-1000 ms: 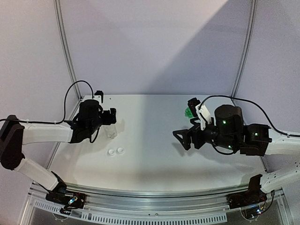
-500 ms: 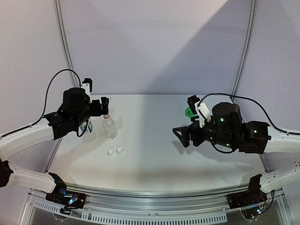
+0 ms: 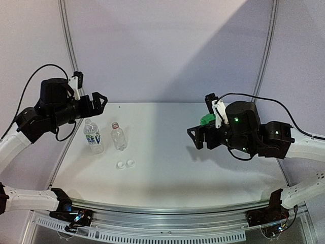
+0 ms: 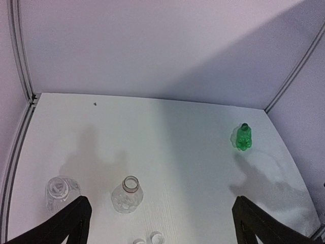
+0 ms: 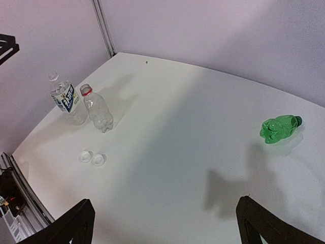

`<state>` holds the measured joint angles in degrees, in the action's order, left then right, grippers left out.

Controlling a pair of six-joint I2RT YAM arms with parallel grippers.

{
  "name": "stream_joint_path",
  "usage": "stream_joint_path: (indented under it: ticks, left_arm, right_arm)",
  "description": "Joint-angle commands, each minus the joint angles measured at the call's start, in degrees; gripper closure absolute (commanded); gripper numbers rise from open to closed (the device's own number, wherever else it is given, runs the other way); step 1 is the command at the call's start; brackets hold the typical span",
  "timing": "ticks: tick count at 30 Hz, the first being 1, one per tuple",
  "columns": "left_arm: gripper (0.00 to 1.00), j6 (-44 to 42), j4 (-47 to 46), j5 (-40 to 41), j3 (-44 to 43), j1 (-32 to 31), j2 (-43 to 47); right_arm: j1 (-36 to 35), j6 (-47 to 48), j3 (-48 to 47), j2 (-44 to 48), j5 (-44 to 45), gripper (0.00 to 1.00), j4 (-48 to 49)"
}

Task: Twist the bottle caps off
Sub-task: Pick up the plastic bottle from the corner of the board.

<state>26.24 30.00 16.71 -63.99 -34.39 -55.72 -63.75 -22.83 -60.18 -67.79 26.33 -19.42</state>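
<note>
My left gripper now sits up at ten o'clock, jaws wider, leaving the labelled bottle uncovered; my right gripper sits slightly higher.

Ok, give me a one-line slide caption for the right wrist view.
Labelled bottle and unlabelled bottle stand open, two white caps nearby; green bottle apart.

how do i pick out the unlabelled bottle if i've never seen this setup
On the left side of the white table, behind two loose white caps, the unlabelled bottle stands beside a taller clear bottle. It is the right-hand one, bare, with a red ring at its neck; the taller wears a blue-white label.
</note>
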Motion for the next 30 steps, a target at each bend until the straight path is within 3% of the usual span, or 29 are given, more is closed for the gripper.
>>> stream_joint_path:
  ticks: [1, 4, 11, 23, 30]
  left_arm:
    - [0.01, 0.29, 9.63, -5.88, -5.1, -0.59, 0.26]
    - [0.01, -2.05, 6.76, -9.64, -6.15, -0.59, 1.97]
    - [0.01, 3.07, -2.1, -11.65, 0.98, -0.41, 9.77]
    - [0.01, 5.78, 13.86, -16.27, -9.33, -0.5, 0.07]
    - [0.01, 6.02, 20.41, -17.75, -16.9, -2.74, -5.71]
  right_arm:
    - [-0.19, -3.61, -2.38, -0.22, 2.14, 0.01, -2.73]
    - [-0.17, -4.69, -3.25, -0.08, 2.62, 0.01, -3.4]
    - [0.61, -6.73, -5.37, 0.17, 3.94, 0.01, -5.85]
    - [16.62, -25.28, -11.15, -5.13, -1.3, 0.01, -20.38]
    - [25.42, -32.61, -19.96, -13.27, -3.86, 0.01, -28.27]
